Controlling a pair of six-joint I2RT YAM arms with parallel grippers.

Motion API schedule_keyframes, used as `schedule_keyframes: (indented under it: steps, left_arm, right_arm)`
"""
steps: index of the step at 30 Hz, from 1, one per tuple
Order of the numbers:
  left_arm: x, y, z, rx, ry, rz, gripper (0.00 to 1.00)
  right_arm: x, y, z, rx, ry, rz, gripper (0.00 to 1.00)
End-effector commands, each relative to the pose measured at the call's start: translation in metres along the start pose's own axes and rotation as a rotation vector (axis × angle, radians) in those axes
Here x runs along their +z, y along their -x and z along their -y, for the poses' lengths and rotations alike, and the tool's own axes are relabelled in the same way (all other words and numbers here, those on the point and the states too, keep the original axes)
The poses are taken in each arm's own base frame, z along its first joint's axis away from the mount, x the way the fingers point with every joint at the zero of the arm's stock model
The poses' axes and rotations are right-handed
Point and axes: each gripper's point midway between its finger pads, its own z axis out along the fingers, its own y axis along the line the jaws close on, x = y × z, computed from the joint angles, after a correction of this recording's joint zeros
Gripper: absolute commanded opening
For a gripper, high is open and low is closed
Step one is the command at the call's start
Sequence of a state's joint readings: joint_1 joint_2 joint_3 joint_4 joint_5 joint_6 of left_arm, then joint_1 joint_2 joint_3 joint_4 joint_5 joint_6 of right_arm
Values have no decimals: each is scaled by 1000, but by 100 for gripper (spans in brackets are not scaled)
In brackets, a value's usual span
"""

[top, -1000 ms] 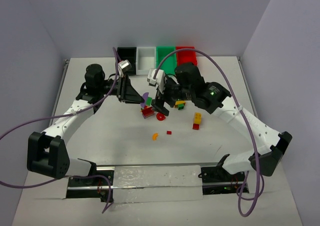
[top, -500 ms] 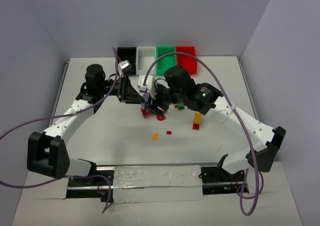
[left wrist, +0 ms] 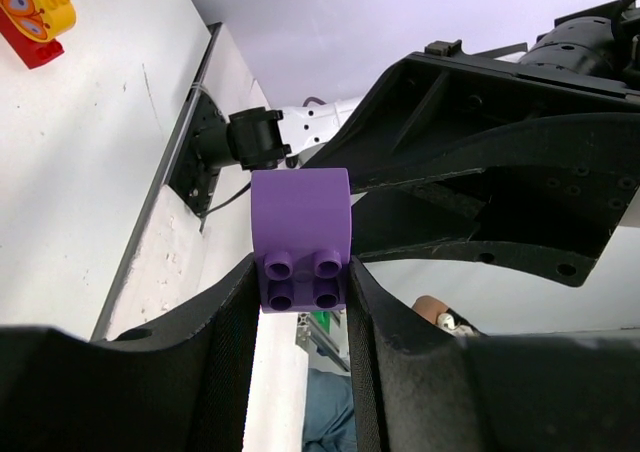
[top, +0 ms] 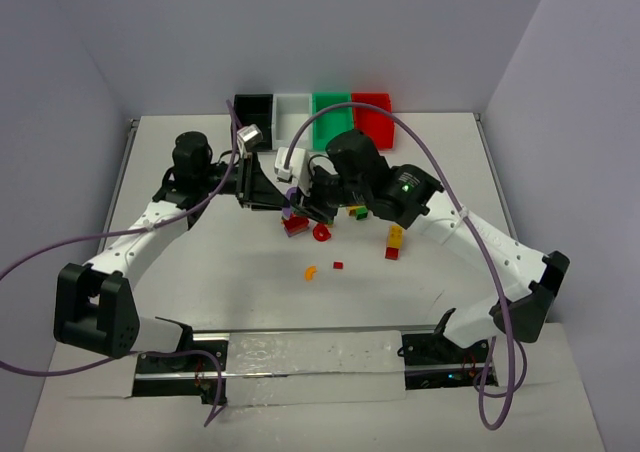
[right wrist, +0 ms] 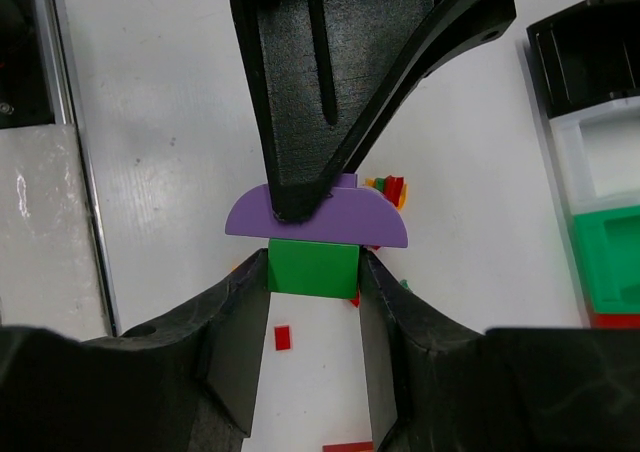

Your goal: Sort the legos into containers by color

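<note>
Above the middle of the worktop the two arms meet nose to nose over one joined pair of bricks. The left tool pinches a purple piece by its flat sides. The right tool is pressed together on a green brick, each pad flat against a side of it.

In the right wrist view the purple piece caps the green brick, with its long axis lying across the right tool's jaws. The left tool reaches in from the far side, straight opposite. The seam between the two colours therefore lies between the two tools, and the parting pull probably has to run straight along that line with no twist.

The green bin stands at the far edge between the white bin and the red bin, with the black bin at the left end. It lies beyond the pair and a little to the right, so the right arm looks the nearer one for it.

The worktop is smooth, white and flat. Room is tight: a red stack and a red curved piece lie just below the tools, and a dropped brick could scatter them.
</note>
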State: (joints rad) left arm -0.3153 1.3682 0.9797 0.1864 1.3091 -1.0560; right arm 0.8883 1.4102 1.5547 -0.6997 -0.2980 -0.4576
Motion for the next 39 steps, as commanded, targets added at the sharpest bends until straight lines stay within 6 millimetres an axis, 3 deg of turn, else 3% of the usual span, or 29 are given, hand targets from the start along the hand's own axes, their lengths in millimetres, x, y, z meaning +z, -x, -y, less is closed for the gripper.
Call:
schedule_keyframes:
  steps: [1, 5, 11, 16, 18, 19, 22, 26, 31, 36, 39]
  left_arm:
    - [0, -2, 7, 38, -6, 5, 0]
    - [0, -3, 7, 27, -9, 1, 0]
    - [0, -3, 7, 25, -9, 1, 0]
    - [0, -5, 7, 27, -11, -1, 0]
    - [-1, -5, 7, 30, -11, 1, 0]
    - [-1, -5, 8, 35, -12, 1, 0]
    - [-5, 0, 8, 77, 3, 22, 0]
    - [-23, 18, 2, 105, 62, 88, 0]
    - [-74, 52, -16, 136, 178, 197, 0]
    - [-110, 70, -34, 148, 277, 239, 0]
    - [-127, 92, -50, 277, 461, 251, 0]
  right_arm:
    - [1, 14, 7, -30, -44, 33, 34]
    - [5, 13, 2, -47, -40, 22, 51]
    - [8, 14, 2, -61, -43, 17, 51]
    - [9, 11, 2, -71, -43, 10, 33]
    - [10, 9, 3, -76, -46, 4, 15]
    - [11, 7, 4, -78, -52, -4, 0]
    - [13, -5, 6, -87, -72, -34, 0]
    - [11, -19, 8, -98, -91, -61, 0]
    - [0, -43, 22, -70, -130, -93, 0]
    - [-15, -62, 51, -48, -205, -121, 0]
    - [-25, -70, 82, 1, -286, -121, 0]
